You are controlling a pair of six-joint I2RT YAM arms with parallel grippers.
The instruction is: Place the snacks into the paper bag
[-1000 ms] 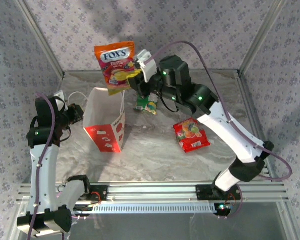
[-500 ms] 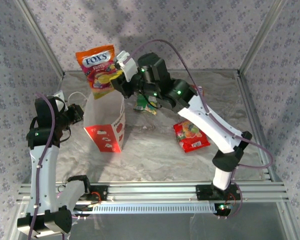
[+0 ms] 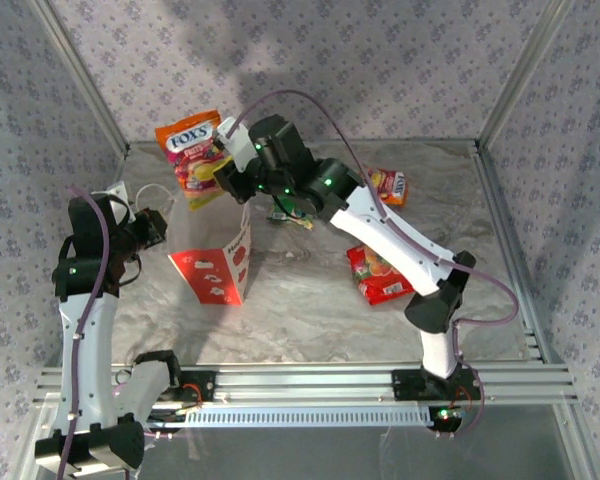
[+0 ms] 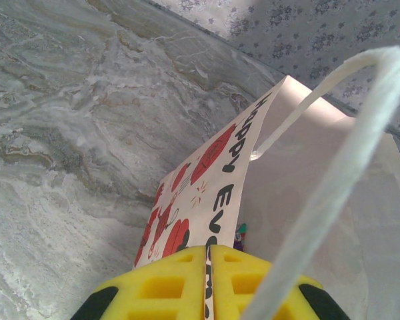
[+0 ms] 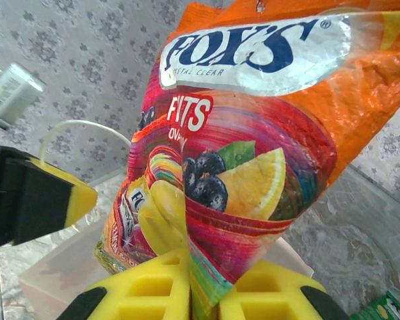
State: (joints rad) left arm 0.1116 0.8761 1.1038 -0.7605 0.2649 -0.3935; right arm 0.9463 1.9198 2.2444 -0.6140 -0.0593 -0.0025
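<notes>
The orange packet reads "FOX'S" in dark blue on a silver band, with small print ending "CLEAR" beneath. The paper bag reads "Happy Eve", with the rest hidden.

orange FOX'S packet hanging above the upright paper bag (left side of worktop), red packet flat mid-right

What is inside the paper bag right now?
Left wrist view: the paper bag shows its white inner wall and a small dark-purple sliver low inside, too small to identify. From above, the orange Fox's packet covers only the back edge of the mouth, but the bottom is hidden.
</notes>
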